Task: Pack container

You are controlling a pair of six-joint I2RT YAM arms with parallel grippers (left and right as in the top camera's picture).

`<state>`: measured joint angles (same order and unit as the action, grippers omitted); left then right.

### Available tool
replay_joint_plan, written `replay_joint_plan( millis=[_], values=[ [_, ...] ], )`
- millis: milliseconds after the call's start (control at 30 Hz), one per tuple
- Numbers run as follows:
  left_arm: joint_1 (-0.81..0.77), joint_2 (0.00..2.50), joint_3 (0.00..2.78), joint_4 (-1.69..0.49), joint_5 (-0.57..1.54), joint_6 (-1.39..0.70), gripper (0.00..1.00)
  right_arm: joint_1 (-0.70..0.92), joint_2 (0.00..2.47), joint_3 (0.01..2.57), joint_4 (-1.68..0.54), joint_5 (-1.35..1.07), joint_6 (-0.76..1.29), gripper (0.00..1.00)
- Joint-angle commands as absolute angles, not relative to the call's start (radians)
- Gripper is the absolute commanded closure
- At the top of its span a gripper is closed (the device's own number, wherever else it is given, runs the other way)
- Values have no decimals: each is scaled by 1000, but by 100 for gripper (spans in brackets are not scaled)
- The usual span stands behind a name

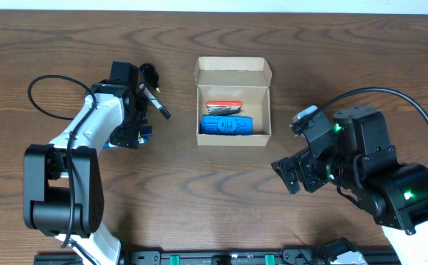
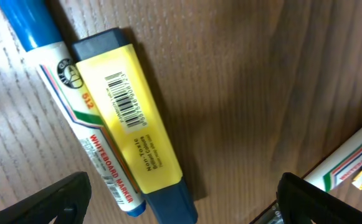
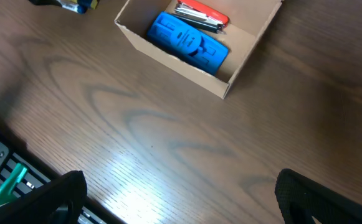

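The container (image 1: 233, 71) is tan, the highlighter (image 2: 131, 124) yellow, the table (image 1: 199, 191) wood-grained brown.

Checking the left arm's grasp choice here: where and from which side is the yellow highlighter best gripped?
Probably from straight above, across the yellow highlighter at its dark end, uppermost in the left wrist view, where a slight gap seems to separate it from the whiteboard marker. Lower down the marker lies against one long side; the other faces bare table.
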<state>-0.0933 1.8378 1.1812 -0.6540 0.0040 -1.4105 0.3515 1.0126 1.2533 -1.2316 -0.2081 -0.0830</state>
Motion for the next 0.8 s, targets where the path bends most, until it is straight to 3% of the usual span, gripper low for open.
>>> replay_joint_plan(
  millis=[0, 767],
  values=[
    [-90, 1846, 1207, -649, -43, -1418, 4, 345, 1013, 1256, -1230, -206, -72, 1],
    [-90, 1878, 1207, -607, -89, -1444, 4, 345, 1014, 1256, -1230, -206, -72, 1]
  ],
)
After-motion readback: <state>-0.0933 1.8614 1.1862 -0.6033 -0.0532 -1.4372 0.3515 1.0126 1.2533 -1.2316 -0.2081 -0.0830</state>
